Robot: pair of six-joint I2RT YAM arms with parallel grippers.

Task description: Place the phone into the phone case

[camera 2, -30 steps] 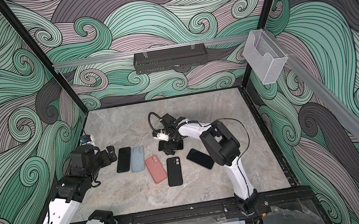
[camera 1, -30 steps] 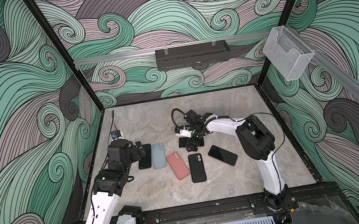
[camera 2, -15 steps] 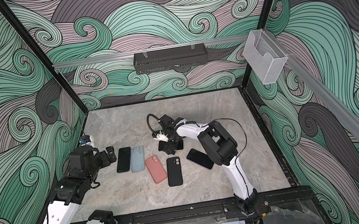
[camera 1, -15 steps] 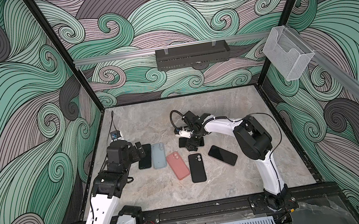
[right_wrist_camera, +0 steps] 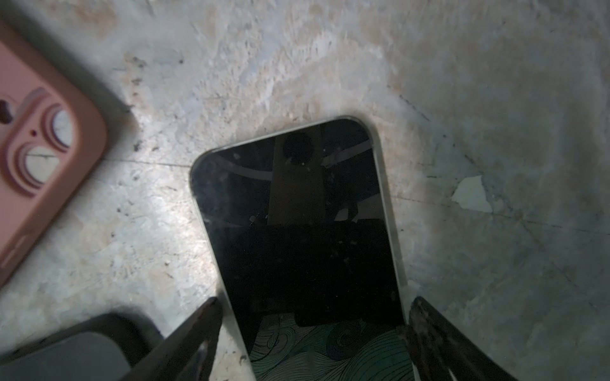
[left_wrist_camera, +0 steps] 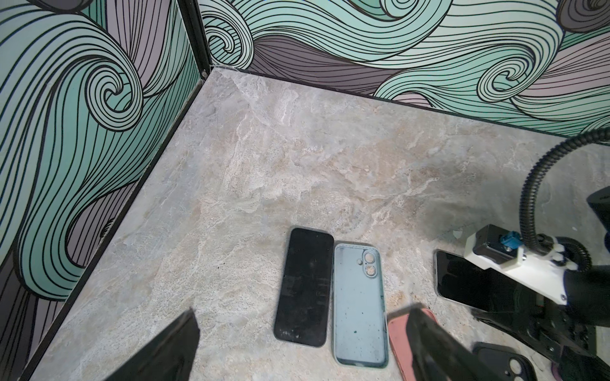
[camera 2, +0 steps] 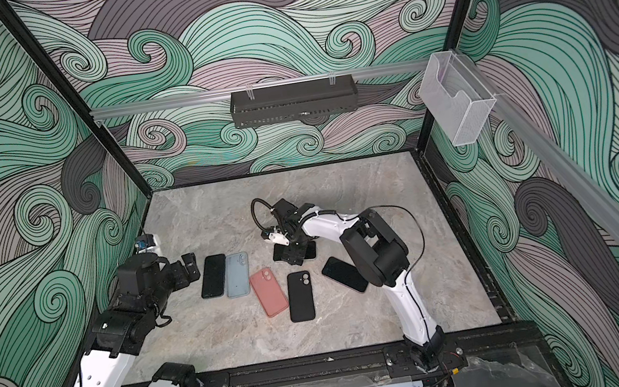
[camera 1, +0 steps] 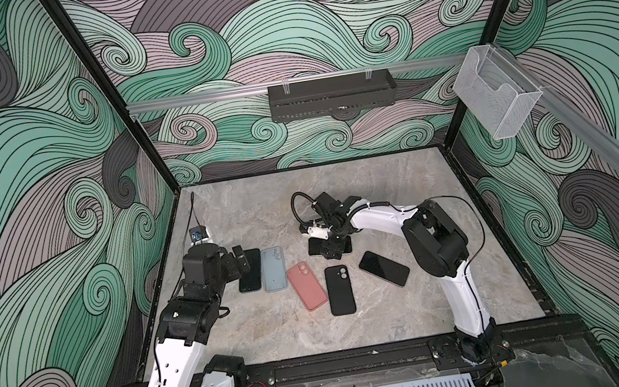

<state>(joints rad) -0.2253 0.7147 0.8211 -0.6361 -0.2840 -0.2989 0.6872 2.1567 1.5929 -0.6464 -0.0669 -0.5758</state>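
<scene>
One change mattered: the right gripper (right_wrist_camera: 313,300), straddling the phone (right_wrist_camera: 290,214) lying flat on the tabletop (right_wrist_camera: 495,99) near the pink case (right_wrist_camera: 39,132), began narrowing its spread jaws toward the long edges, with no firm pinch yet. The left gripper (left_wrist_camera: 302,310) stayed spread wide and empty. Grasp looked imminent; insertion not started

The grey marbled tabletop (camera 1: 260,210) carries, mid-frame from left: black glass-fronted phone (camera 1: 249,270), pale blue case (camera 1: 273,269), pink case (camera 1: 306,286), black case (camera 1: 340,290), slanted dark phone (camera 1: 384,268); above them, a third phone (camera 1: 313,248).
</scene>
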